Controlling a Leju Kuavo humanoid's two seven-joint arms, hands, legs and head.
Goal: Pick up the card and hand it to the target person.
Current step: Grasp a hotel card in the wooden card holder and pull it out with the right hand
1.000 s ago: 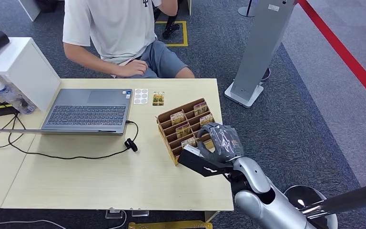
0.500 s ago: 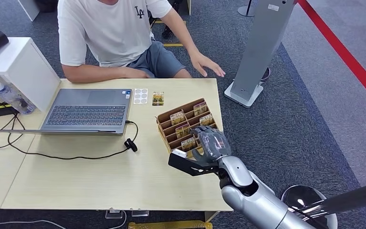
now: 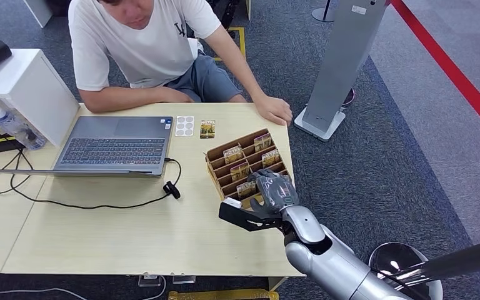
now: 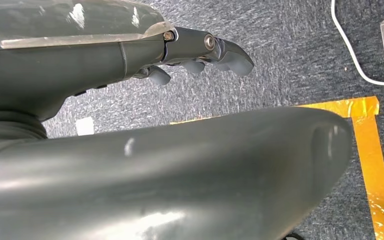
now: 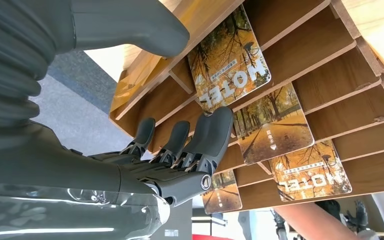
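The head view looks forward and down from high on the robot onto the table (image 3: 100, 231), taking in the seated person (image 3: 144, 44) across it. The right wrist view sits very close behind the right robot hand (image 5: 180, 145), facing the wooden card rack (image 5: 330, 65), which the head view also shows (image 3: 215, 164). The left wrist view looks down at the carpeted floor (image 4: 280, 55).

A pale wooden table (image 3: 100, 231) bears a laptop (image 3: 115, 147), a wooden card rack (image 3: 215, 167), a loose card (image 3: 207, 129), and cables (image 3: 69, 201)

Office: laptop (image 3: 117, 147), carpet (image 3: 400, 125), desk (image 3: 131, 231).
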